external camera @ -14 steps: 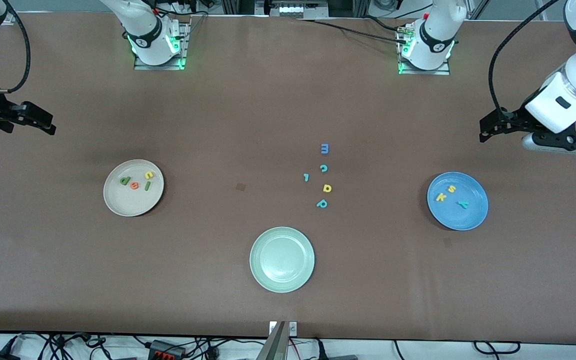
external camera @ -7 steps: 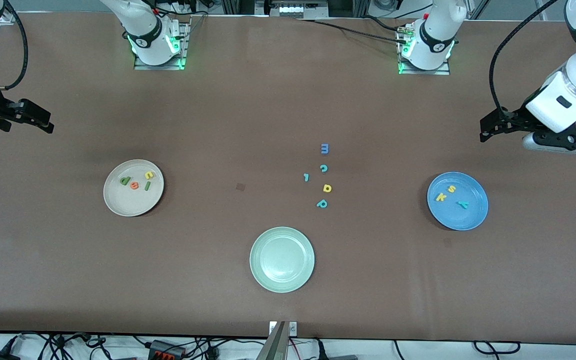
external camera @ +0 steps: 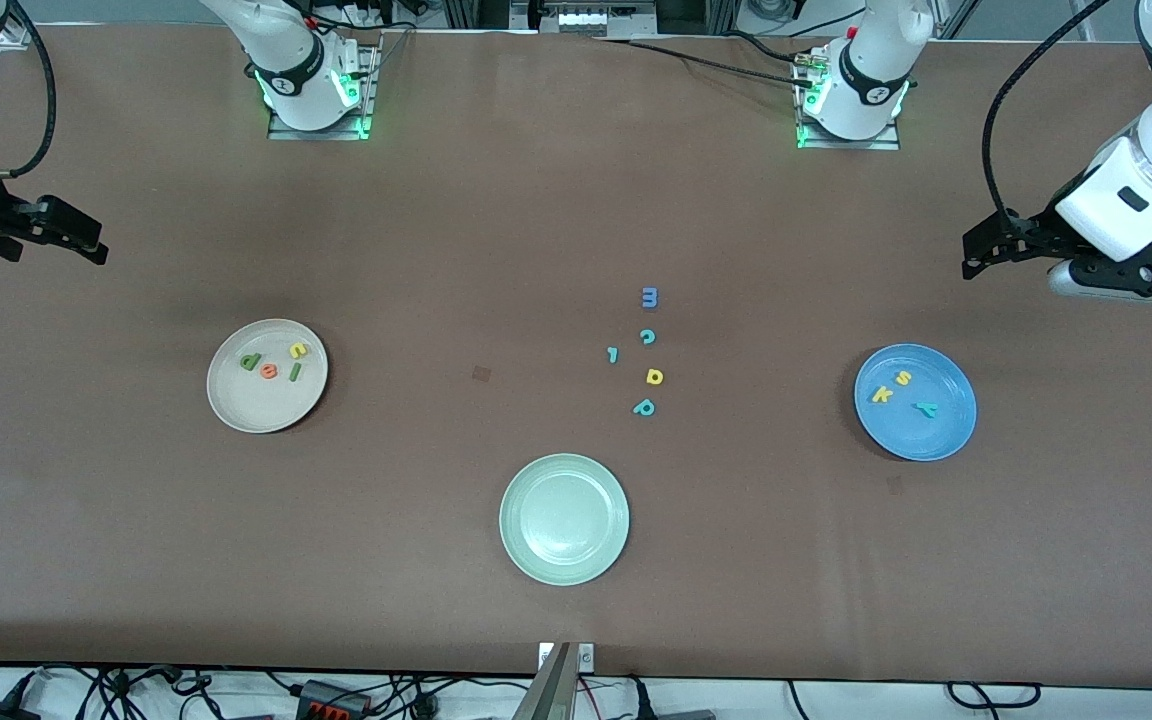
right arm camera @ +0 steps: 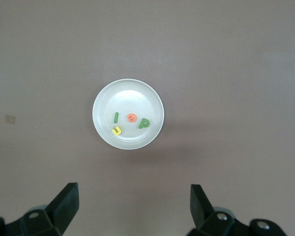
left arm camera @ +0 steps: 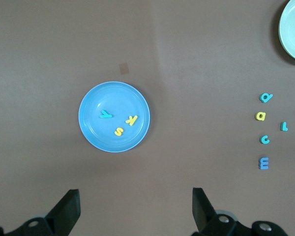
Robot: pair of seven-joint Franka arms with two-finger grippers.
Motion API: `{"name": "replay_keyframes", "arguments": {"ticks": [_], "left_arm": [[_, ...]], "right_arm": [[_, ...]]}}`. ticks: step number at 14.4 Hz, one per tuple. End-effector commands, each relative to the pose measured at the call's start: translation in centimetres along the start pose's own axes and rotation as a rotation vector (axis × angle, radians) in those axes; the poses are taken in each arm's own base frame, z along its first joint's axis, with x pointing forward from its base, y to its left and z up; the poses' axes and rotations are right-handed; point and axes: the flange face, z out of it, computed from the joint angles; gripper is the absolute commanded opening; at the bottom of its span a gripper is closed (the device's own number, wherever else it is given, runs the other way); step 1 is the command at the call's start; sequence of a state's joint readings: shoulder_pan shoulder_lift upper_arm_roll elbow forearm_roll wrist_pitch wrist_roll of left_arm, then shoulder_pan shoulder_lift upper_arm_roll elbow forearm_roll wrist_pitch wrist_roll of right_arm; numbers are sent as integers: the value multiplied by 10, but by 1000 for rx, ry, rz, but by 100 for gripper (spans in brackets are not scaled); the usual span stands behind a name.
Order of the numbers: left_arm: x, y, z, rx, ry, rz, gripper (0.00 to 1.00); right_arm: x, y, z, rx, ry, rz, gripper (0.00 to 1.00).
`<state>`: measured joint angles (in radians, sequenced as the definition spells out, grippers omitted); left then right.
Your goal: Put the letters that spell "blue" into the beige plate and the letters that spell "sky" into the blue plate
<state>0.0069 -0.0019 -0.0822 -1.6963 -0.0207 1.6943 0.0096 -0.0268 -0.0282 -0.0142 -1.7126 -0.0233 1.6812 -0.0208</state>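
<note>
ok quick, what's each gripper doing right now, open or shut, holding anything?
Left gripper: open, empty, up over the table near the blue plate.
Right gripper: open, empty, up over the table near the beige plate.

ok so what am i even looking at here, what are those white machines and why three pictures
These are two robot arms bolted at a table's edge. One picture looks down from a high camera facing them; the other two come from cameras on each arm's wrist, looking straight down.

The left gripper hangs over the table near the blue plate, fingers open, holding nothing. The right gripper waits the same way near the beige plate.

The beige plate holds a green d, orange e, green l and yellow u. The blue plate holds a yellow s, yellow k and teal y.

Five spare letters lie mid-table, with a pale green plate nearer the front camera.
</note>
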Motion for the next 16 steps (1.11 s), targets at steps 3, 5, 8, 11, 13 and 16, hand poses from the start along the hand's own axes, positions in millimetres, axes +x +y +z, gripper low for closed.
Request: {"name": "replay_keyframes", "arguments": {"ticks": [3,5,8,11,13,16], "left_arm": [[2,-2,-6,14,-5,4,100],[2,-2,-6,14,-5,4,100],[1,-2,-6,14,-8,4,100],[1,-2,-6,14,-9,4,100],[1,-2,-6,14,-9,4,100],[1,-2,-6,15,-9,6,100]], "right_arm": [[-7,1,-7,0,-4,-18,100],[-10,0,-5,-4,-24,-20,100],[-11,-1,-3,-4,-26,-22,100],[-13,-1,-7,-4,-24,-22,100],[-14,1,-7,-4,-25,-19,100],[-16,1,-11,-5,-17,-23,100]]}}
